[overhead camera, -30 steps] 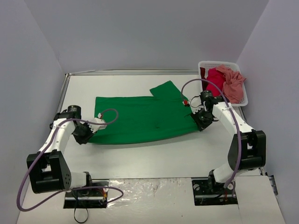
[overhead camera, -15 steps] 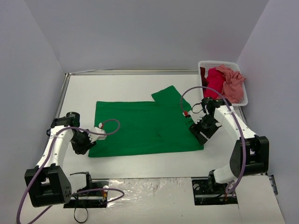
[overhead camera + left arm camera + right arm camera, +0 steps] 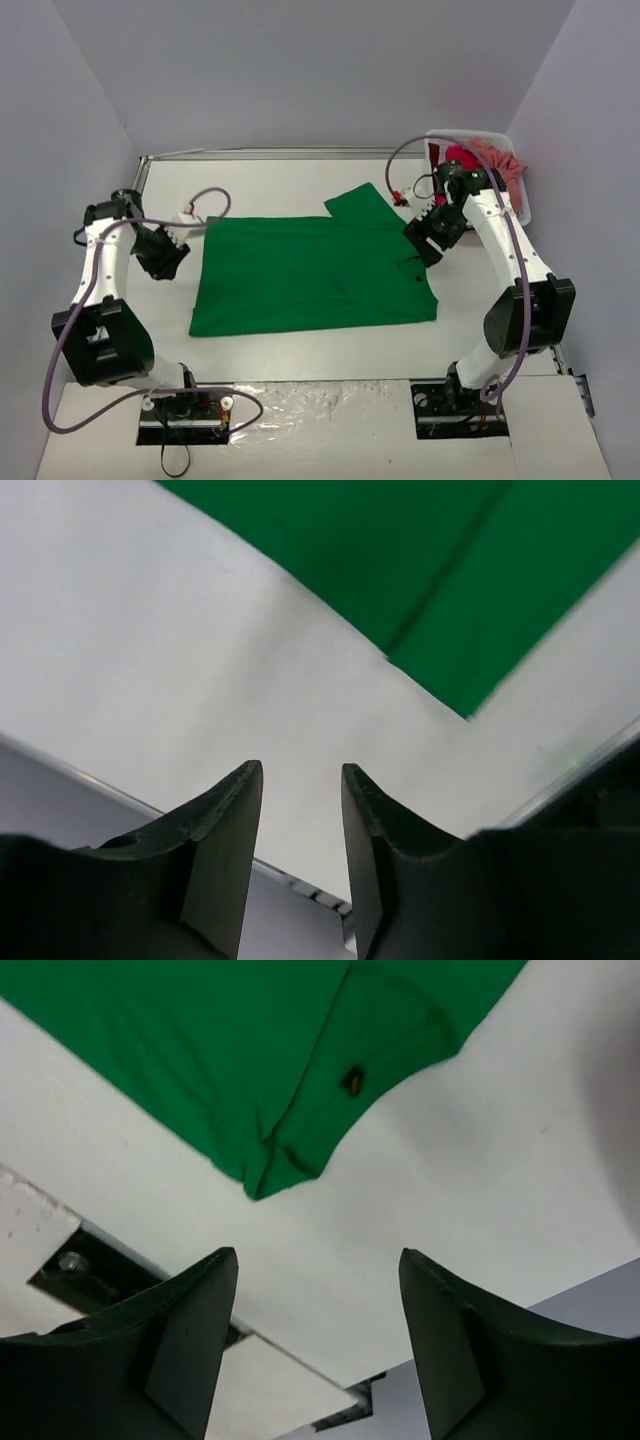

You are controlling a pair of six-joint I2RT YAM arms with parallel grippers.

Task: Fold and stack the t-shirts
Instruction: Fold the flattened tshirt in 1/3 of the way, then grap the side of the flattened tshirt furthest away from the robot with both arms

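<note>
A bright green t-shirt point(image 3: 310, 270) lies spread flat in the middle of the white table, one sleeve point(image 3: 358, 203) pointing to the back right. My left gripper point(image 3: 168, 258) hangs above bare table just left of the shirt, open, nothing between its fingers. In the left wrist view the gripper point(image 3: 300, 770) is over white table and the green cloth point(image 3: 420, 570) lies ahead. My right gripper point(image 3: 428, 240) hovers above the shirt's right edge, open wide and empty. The right wrist view has the gripper point(image 3: 318, 1255) over bare table and the shirt's corner point(image 3: 270, 1110) beyond. Crimson point(image 3: 462, 158) and salmon pink point(image 3: 502, 162) t-shirts are in the basket.
A white slatted basket point(image 3: 523, 203) stands at the back right, partly behind my right arm. A metal rail point(image 3: 280, 153) runs along the table's far edge. Grey walls close in on three sides. A crinkled plastic sheet point(image 3: 330, 405) covers the near edge between the arm bases.
Both grippers pulled the green t-shirt toward the near edge, let go of it and opened. They have since risen and moved back; the shirt now lies flat.
</note>
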